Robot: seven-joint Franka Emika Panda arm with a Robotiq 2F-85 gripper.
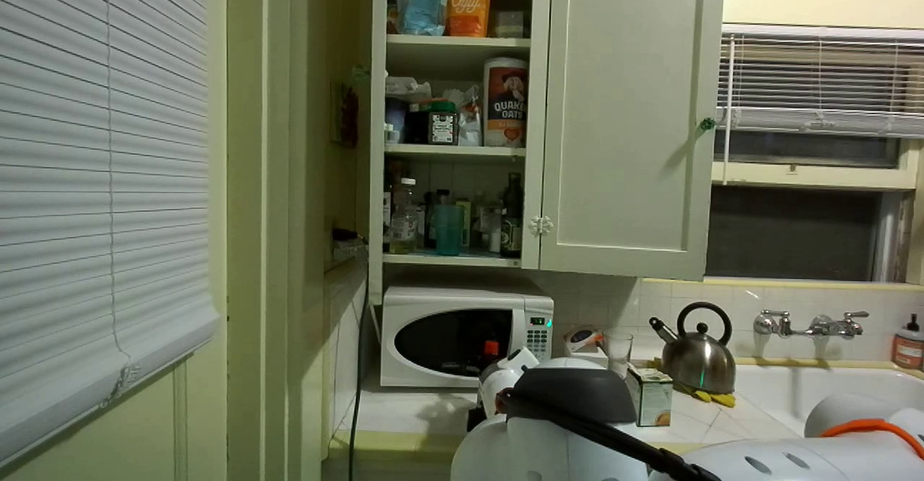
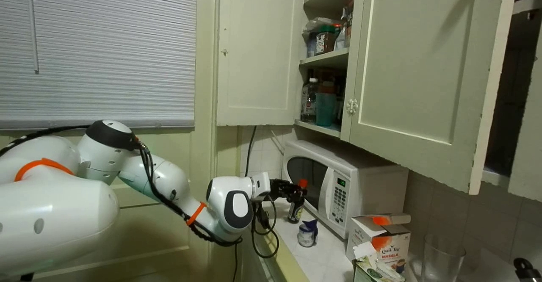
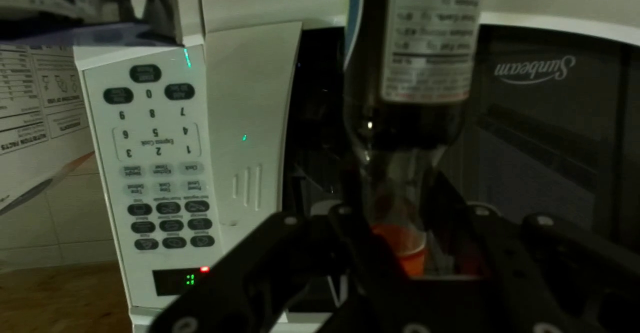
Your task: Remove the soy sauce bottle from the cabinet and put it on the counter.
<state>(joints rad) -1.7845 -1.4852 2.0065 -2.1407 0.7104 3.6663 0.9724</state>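
Observation:
The soy sauce bottle [image 2: 295,213] is dark with an orange-red cap and stands upright, slightly tilted, in front of the microwave. Its base is at the white counter [image 2: 308,258]; I cannot tell if it bears fully on it. In an exterior view only its cap [image 1: 491,349] shows clearly above the arm. The wrist view is upside down and shows the bottle [image 3: 407,123] with its label. My gripper [image 3: 400,193] has a finger on each side of the bottle's neck, both against it. The gripper also shows in an exterior view [image 2: 299,192]. The cabinet [image 1: 535,105] stands open above.
The white microwave [image 1: 462,297] is right behind the bottle. A small jar [image 2: 307,234] with a blue lid stands close by on the counter. Tea boxes [image 2: 381,244], a glass [image 2: 442,256] and a kettle [image 1: 699,358] are farther along. Cabinet shelves hold bottles and a teal cup [image 1: 448,228].

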